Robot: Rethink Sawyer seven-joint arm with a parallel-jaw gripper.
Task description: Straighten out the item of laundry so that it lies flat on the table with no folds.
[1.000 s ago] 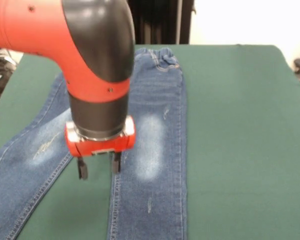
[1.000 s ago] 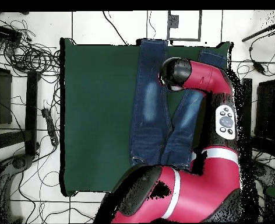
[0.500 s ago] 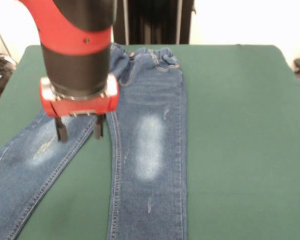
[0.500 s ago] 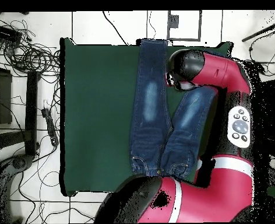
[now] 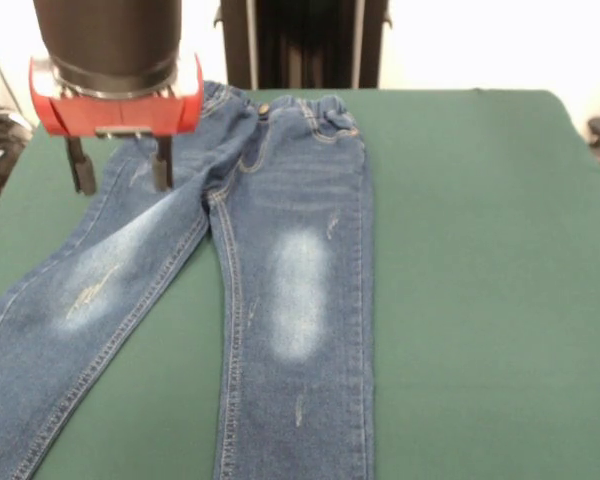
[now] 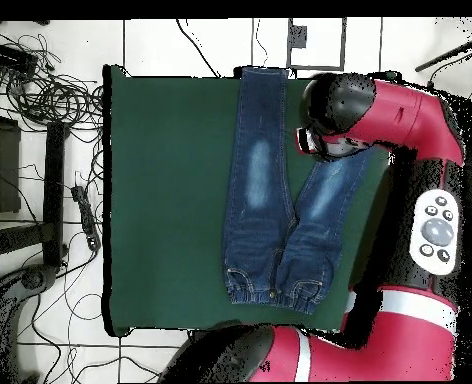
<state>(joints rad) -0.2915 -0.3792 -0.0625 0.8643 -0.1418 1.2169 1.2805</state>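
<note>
The item of laundry, small blue denim jeans with faded whitish thigh patches, lies spread on the green table. Its waistband is at the far side and both legs run toward the near edge, the left leg splayed outward. In the overhead view the jeans lie with the waistband at the bottom. My gripper hangs open and empty above the jeans' upper left leg, near the table's left side. The overhead view shows only the arm's head over the splayed leg, hiding the fingers.
The red and black arm runs along the table's right side in the overhead view. Cables and stands lie on the floor to the left of the table. A wide stretch of bare green table lies to the right of the jeans in the front view.
The gripper has risen and moved up-left in the front view, from between the two legs to above the upper left leg. The jeans' waistband, hidden by the arm before, now shows.
</note>
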